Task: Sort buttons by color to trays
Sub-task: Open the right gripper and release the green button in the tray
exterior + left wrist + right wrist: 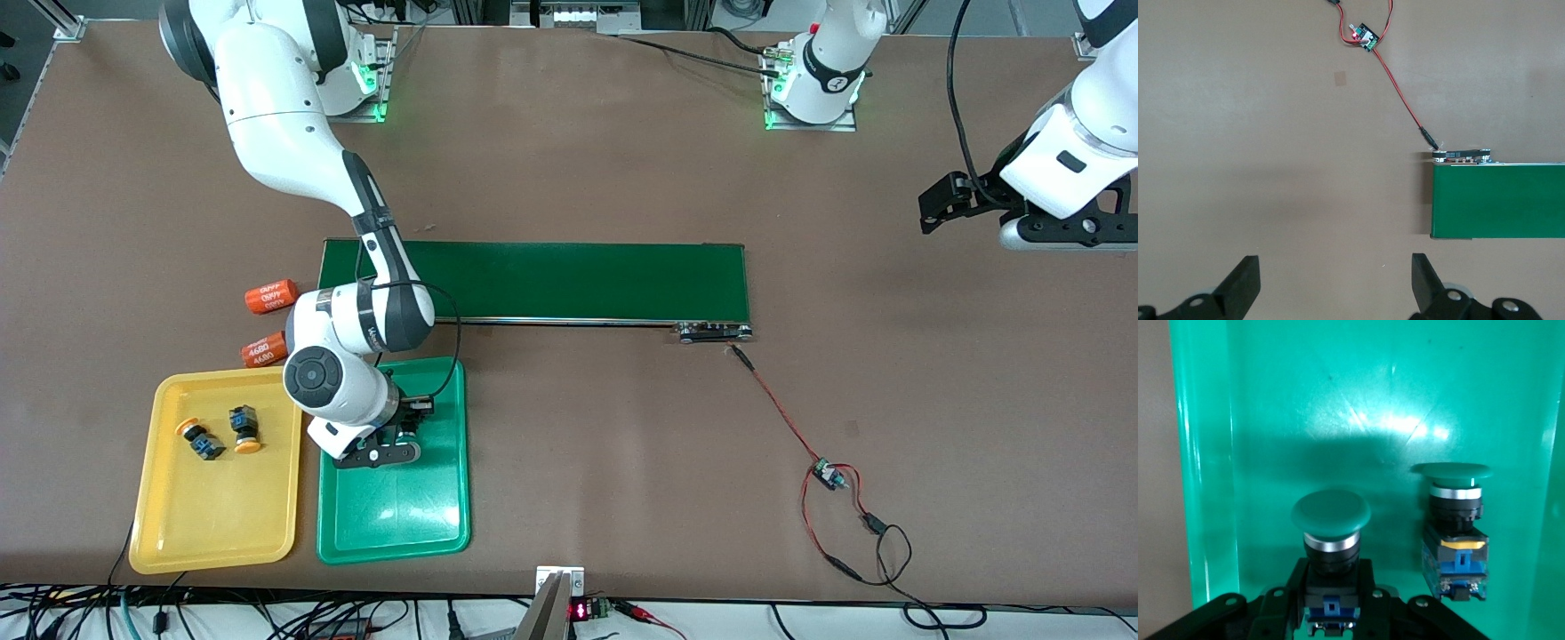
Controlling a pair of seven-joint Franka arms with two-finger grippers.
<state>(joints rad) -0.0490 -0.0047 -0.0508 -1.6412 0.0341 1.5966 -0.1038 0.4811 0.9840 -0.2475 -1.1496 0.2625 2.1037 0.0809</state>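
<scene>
Green-capped push-button (1331, 540) sits clamped in the right gripper (1331, 600) over the green plastic tray (391, 516); brown tabletop (569, 178); left gripper (1335, 283) waits, gaping, empty.

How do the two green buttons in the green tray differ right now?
The held button sits between the right gripper fingers; the free button lies beside it on the green tray, untouched. The held one's cap faces the camera more, the free one's shows edge-on. Both have green caps, silver collars and black-and-blue bodies.
</scene>
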